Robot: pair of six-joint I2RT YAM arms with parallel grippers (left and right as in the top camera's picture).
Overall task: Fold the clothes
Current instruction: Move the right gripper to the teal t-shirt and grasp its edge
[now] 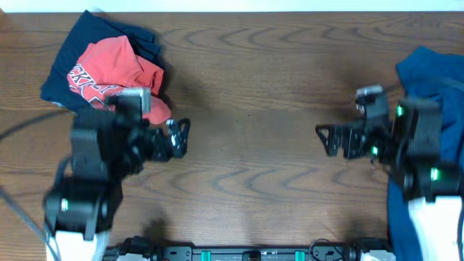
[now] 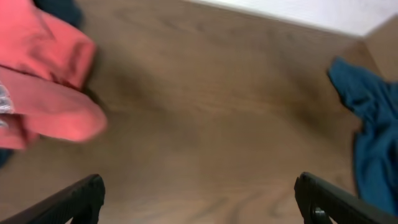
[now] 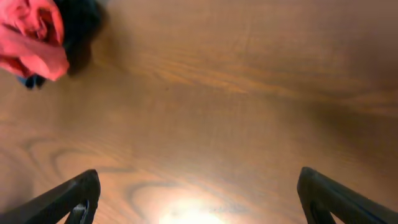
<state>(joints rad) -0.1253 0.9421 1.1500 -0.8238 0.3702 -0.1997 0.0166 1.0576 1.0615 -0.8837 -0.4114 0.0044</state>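
So the left gripper [image 1: 183, 138] and right gripper [image 1: 324, 141] both hang wide open with nothing in them, facing each other, and the blue shirt [image 1: 424, 69] lies strung along the right edge of the table [image 1: 246, 87], behind the right one, so that arm's way closer.

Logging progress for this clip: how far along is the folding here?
Done: nothing that shows. The red tee lies crumpled on the navy garment at the far left, and the blue T-shirt is bunched at the right edge. In hand: nothing; the left gripper and right gripper hang open and empty over the table. Left: folding all three garments.
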